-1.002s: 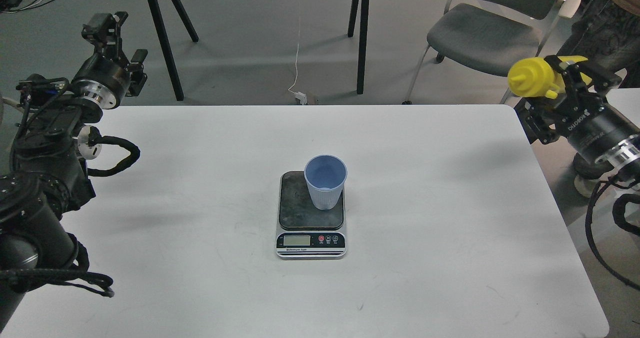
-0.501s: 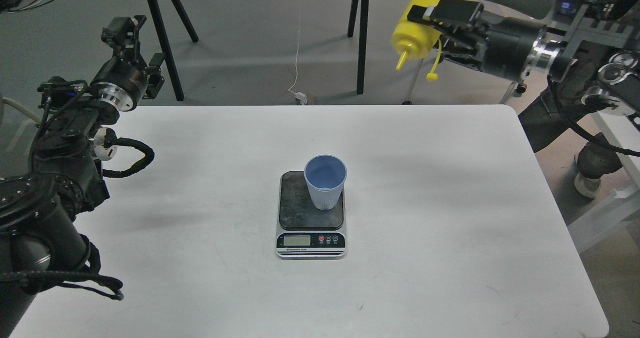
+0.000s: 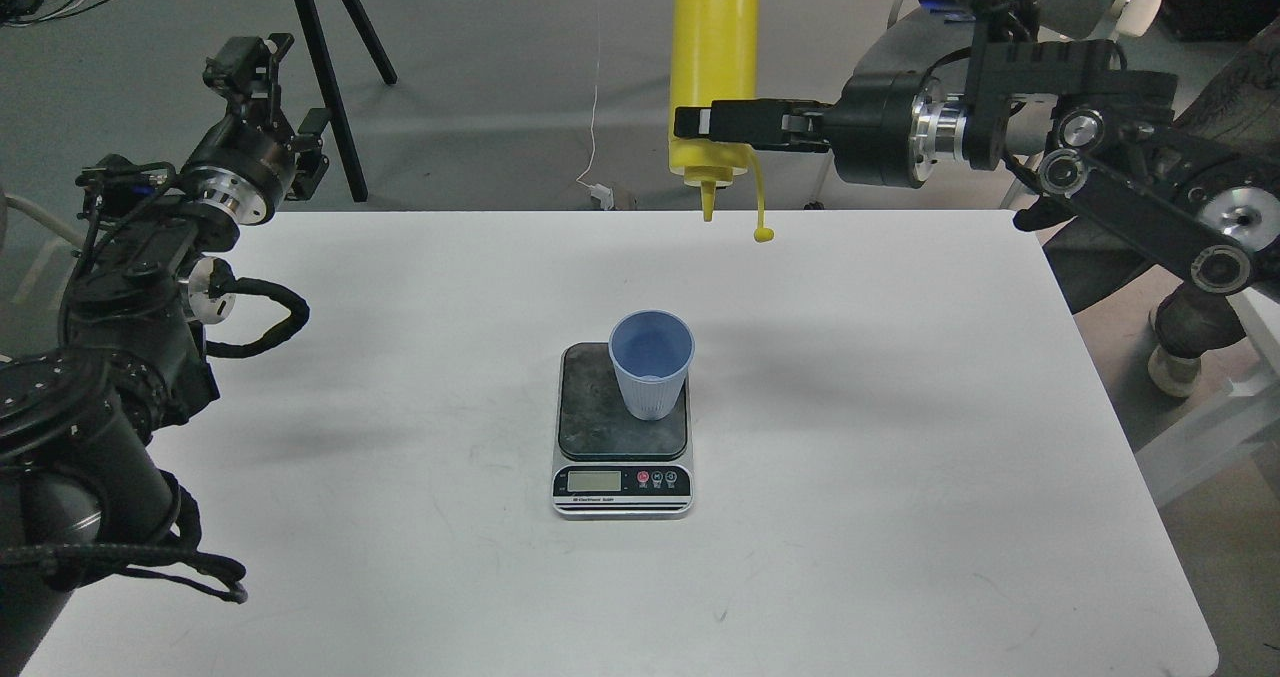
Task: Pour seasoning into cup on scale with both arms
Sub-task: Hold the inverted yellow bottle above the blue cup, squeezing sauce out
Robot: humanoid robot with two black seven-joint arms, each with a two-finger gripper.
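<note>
The light-blue ribbed cup [image 3: 651, 362] stands upright on the dark plate of the scale [image 3: 598, 427] in the middle of the white table. My right gripper [image 3: 712, 122] is shut on the yellow seasoning bottle [image 3: 713, 47] and holds it upside down, nozzle pointing down, high above and behind the cup. Its tethered tip cap [image 3: 763, 235] hangs loose beside the nozzle. My left gripper [image 3: 243, 57] is at the far left, beyond the table's back left corner, away from the cup; its fingers are seen too small and dark to tell apart.
The white table [image 3: 900, 457] has its back edge below the bottle's nozzle. Black table legs [image 3: 725, 77] and a grey chair [image 3: 880, 67] stand on the floor behind. The scale's display and buttons [image 3: 620, 480] face me.
My right arm swung left with the bottle, from the far right to above the table's back middle. The bottle turned from tilted to fully upside down. The left arm barely moved.
</note>
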